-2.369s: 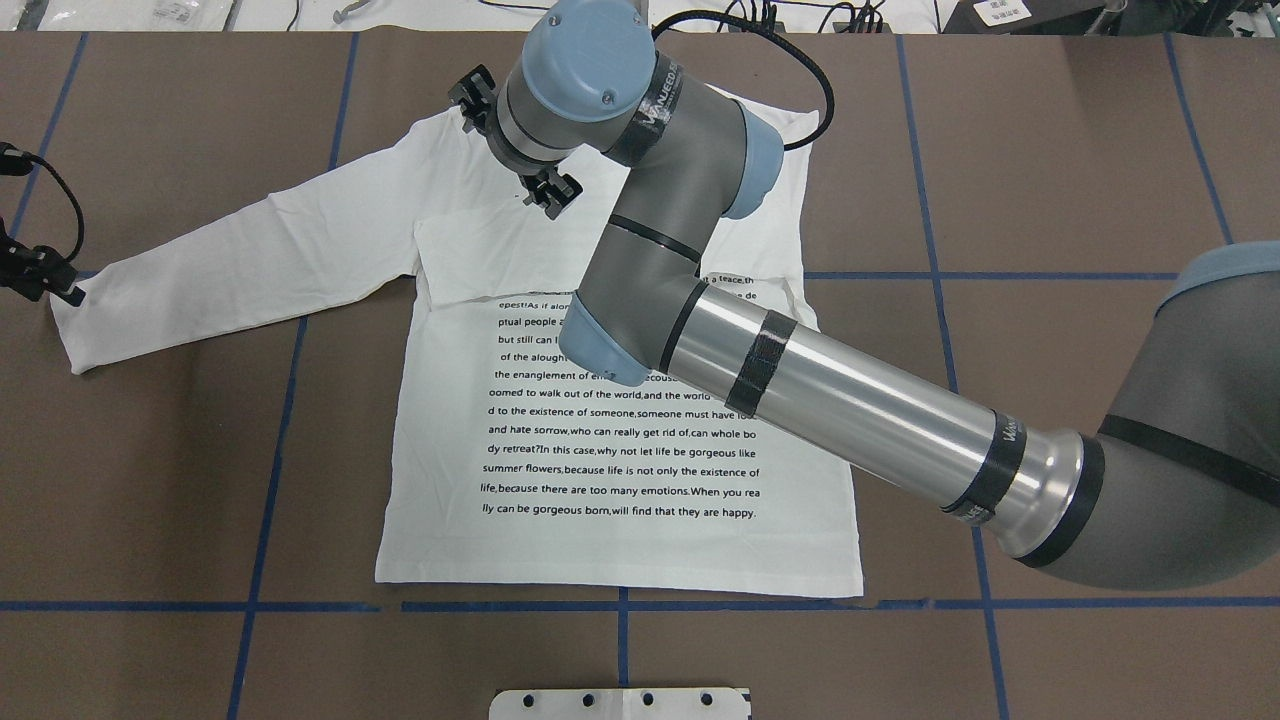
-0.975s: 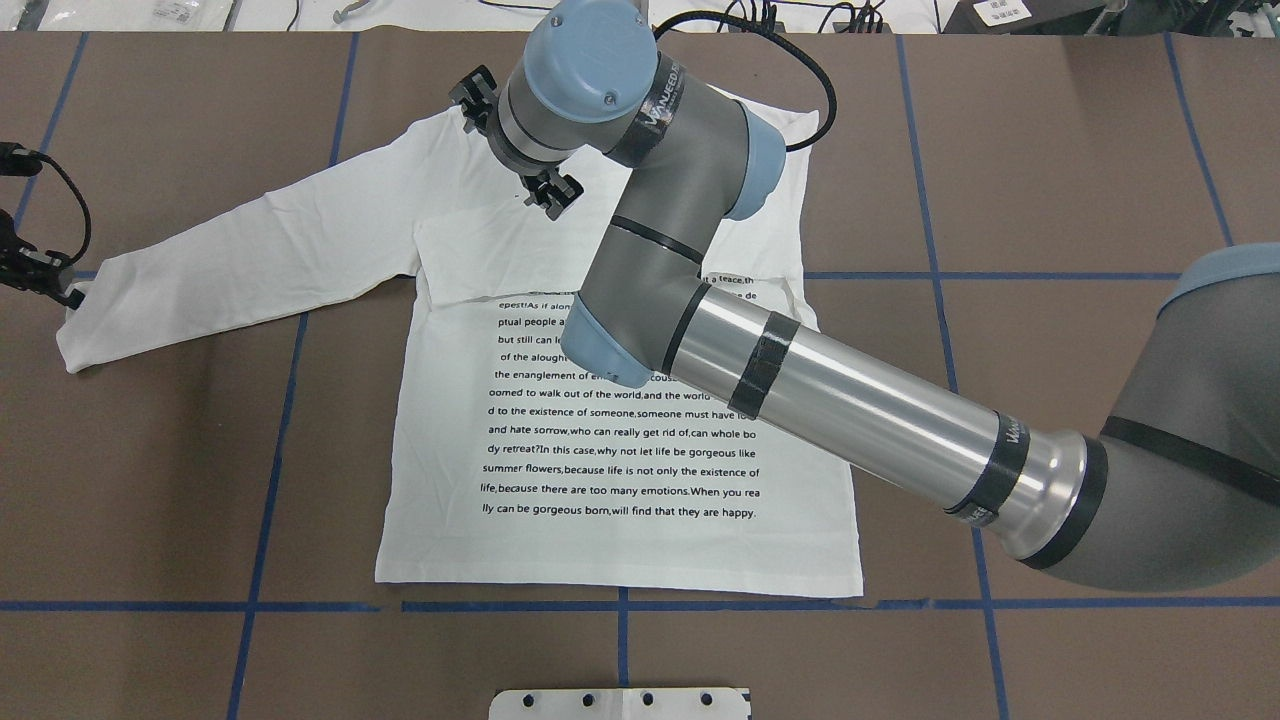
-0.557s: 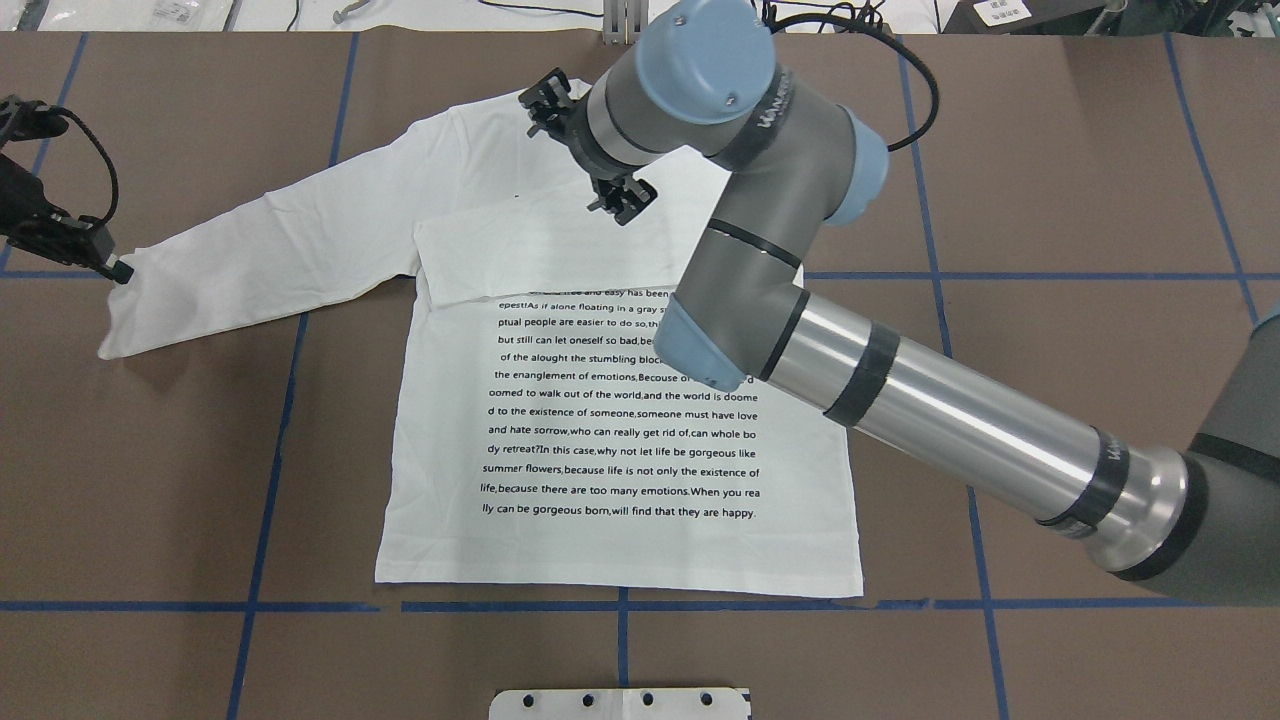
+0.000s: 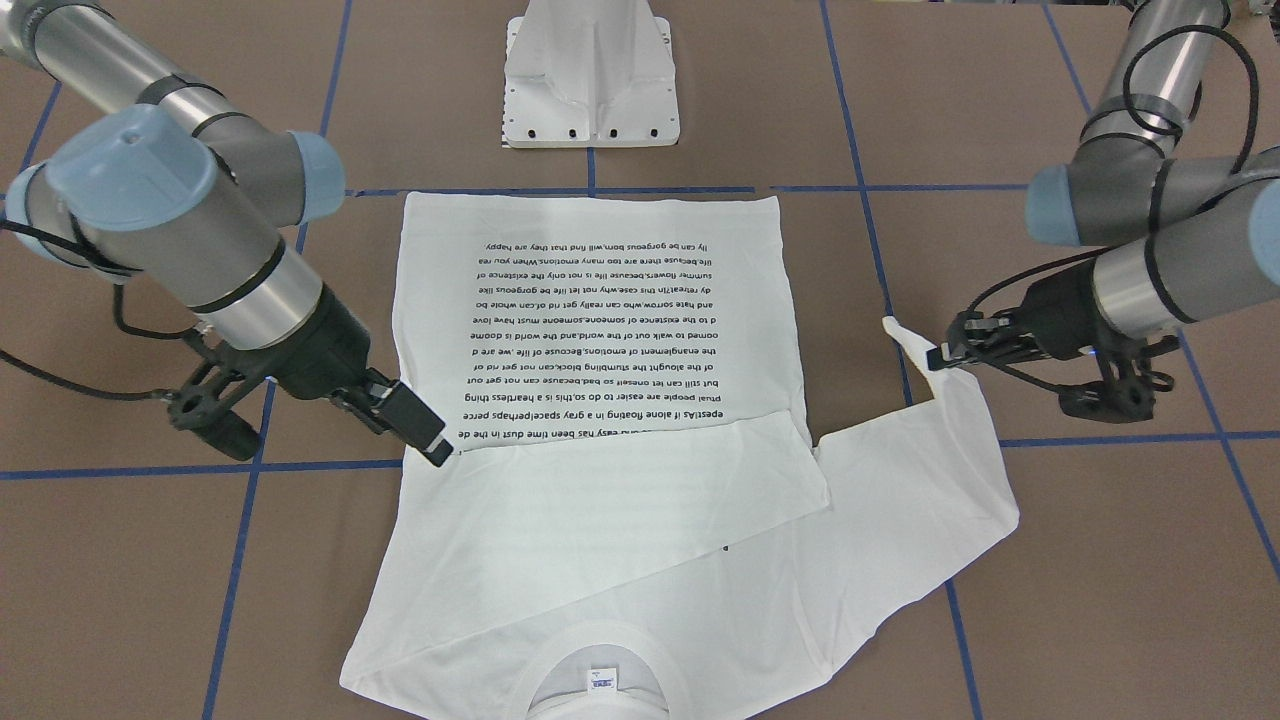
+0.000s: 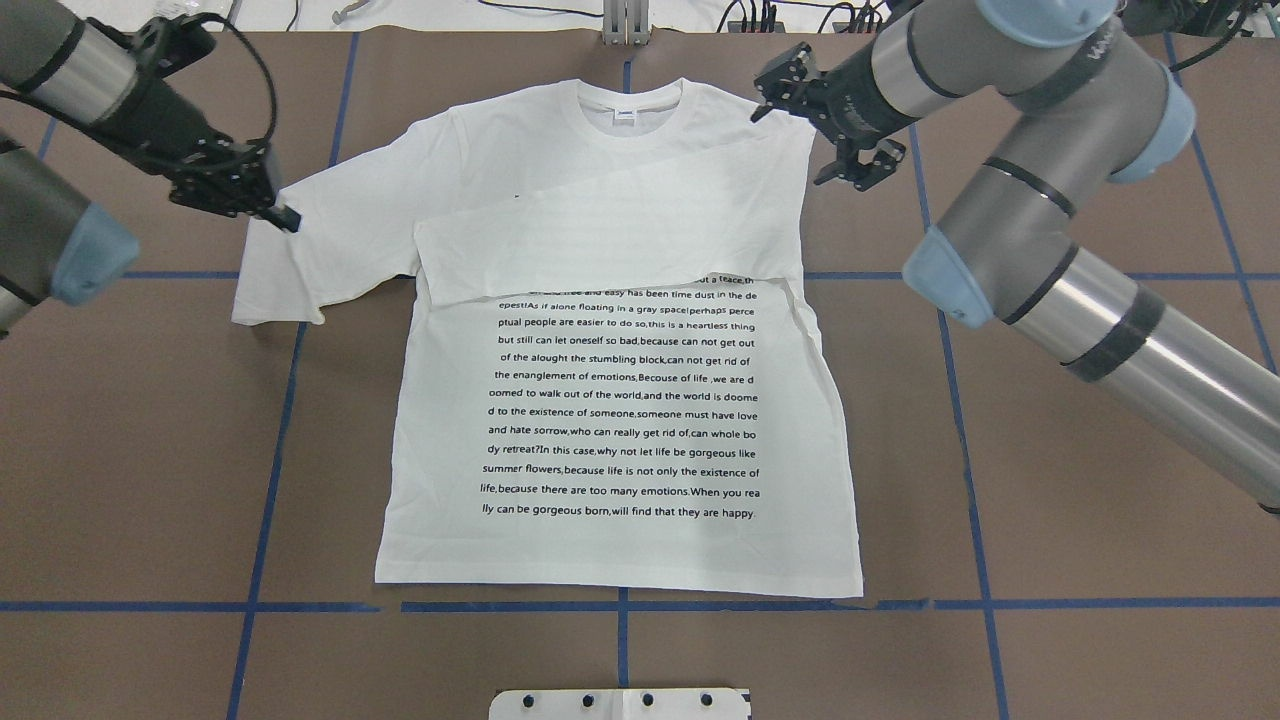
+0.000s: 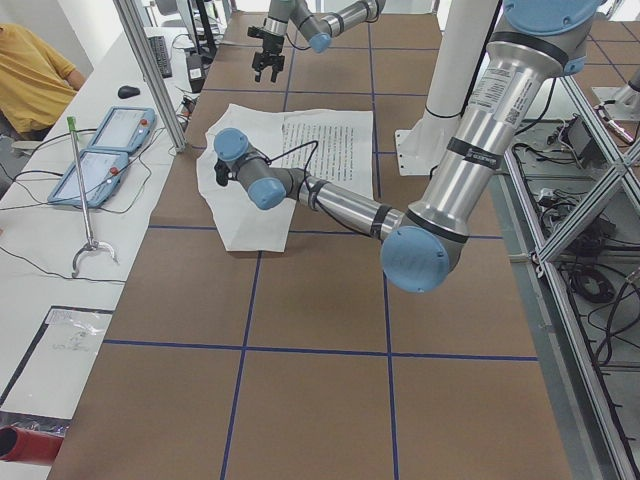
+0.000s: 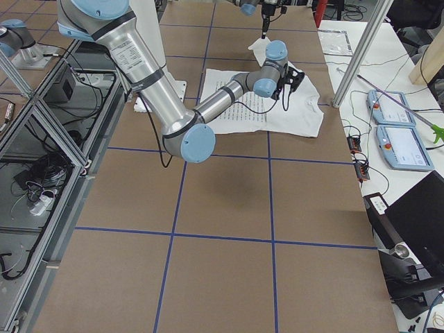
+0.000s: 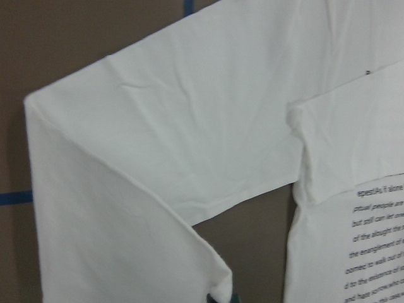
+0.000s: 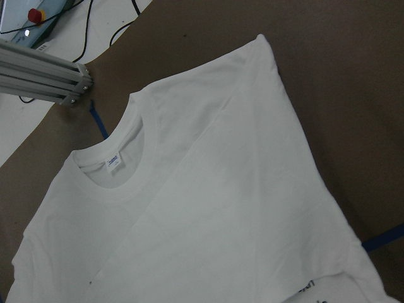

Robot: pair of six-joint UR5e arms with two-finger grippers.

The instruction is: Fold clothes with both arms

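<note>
Change: the left gripper [image 4: 937, 356] has drawn the sleeve [image 5: 330, 215] cuff inward, doubling the sleeve back on itself; the right gripper [image 4: 430, 448] has left the chest for the edge of the shirt [image 5: 620, 420].
Left gripper: pinched on the raised cuff.
Right gripper: jaws wide open.
Shirt: flat, print up, mid-table.

White shirt with black print on a brown, blue-lined desk.
The shirt [image 5: 620, 420] is white, with rows of small black lettering; the desk [image 5: 150, 450] is brown, gridded with blue tape lines [image 5: 150, 606]; the left arm [image 5: 60, 80] and right arm [image 5: 1100, 310] are silver-grey with light blue joint caps [image 5: 95, 255].
</note>
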